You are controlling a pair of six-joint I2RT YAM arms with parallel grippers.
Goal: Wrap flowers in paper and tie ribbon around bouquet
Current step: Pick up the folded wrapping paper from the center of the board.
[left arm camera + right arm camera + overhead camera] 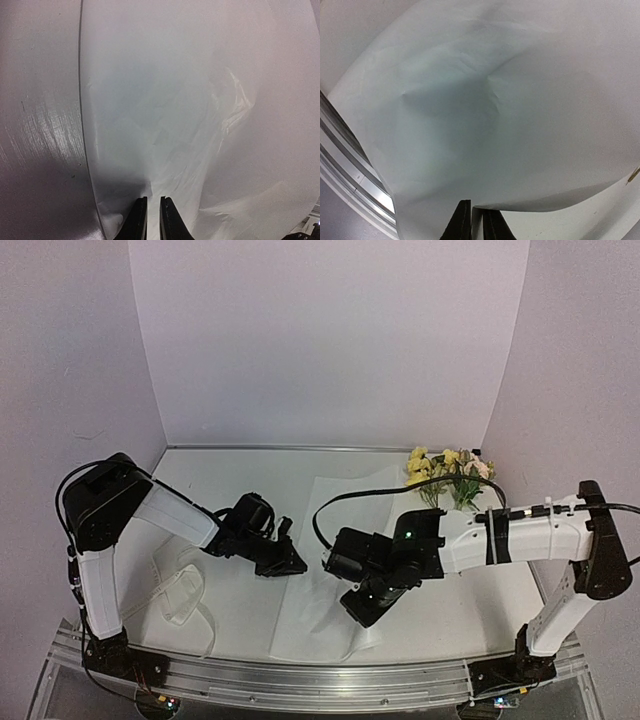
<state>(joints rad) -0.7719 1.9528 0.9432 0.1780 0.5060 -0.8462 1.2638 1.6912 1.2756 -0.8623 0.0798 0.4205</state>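
Left fingers (140,225) are narrow, resting just inside the left edge of the paper (310,610). Right fingers (462,222) are narrow at its curled near edge, can't tell if they're gripping. The thin, creased sheet lies mid-counter (230,490), with the flowers (445,472) well apart in the far right corner.

We see a pale grey surface (240,485), glossy where the light catches it, closed in by plain white backdrop walls (330,340) behind and on both sides. Along its near edge runs a ribbed aluminium rail (300,685).
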